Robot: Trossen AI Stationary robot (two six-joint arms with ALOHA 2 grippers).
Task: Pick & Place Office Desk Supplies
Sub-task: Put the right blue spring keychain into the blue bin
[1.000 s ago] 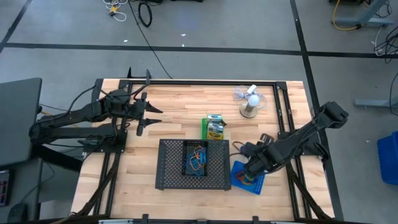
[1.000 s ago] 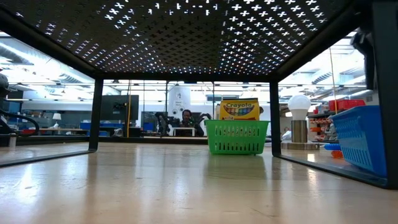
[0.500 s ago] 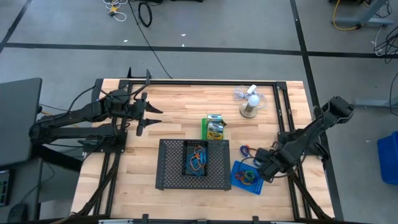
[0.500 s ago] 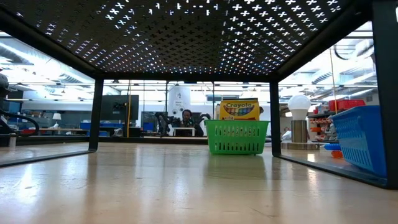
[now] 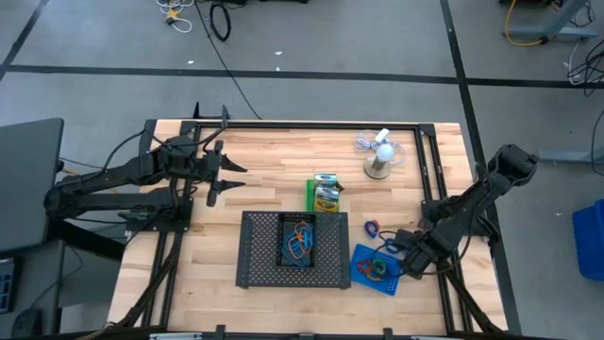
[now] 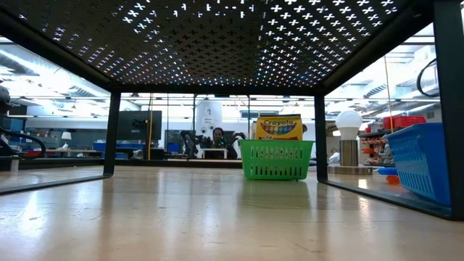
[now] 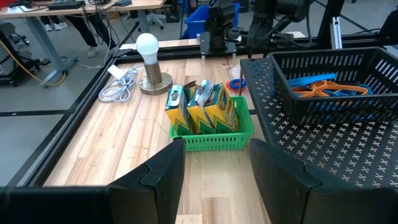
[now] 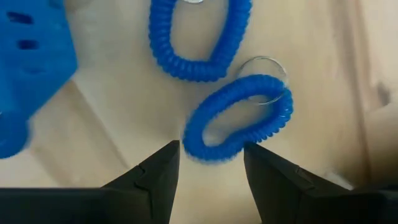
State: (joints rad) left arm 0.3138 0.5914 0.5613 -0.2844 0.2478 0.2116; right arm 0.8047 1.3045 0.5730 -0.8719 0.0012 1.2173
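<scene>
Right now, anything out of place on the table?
Two blue coil loops lie loose on the wood beside the blue bin, not in it. The open right gripper hovers just over one. Otherwise tidy.

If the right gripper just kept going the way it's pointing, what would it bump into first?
Most likely the nearer blue coiled loop lying on the table, which sits right ahead of the open right gripper. A second blue coil lies just beyond. Depth is hard to judge from here.

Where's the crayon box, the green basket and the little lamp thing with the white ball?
crayon box (image 6: 279,127): low view, on its printed yellow front.
green basket (image 7: 214,139): left wrist view, on its front wall.
white ball lamp (image 7: 147,45): left wrist view, on the round white head.
</scene>
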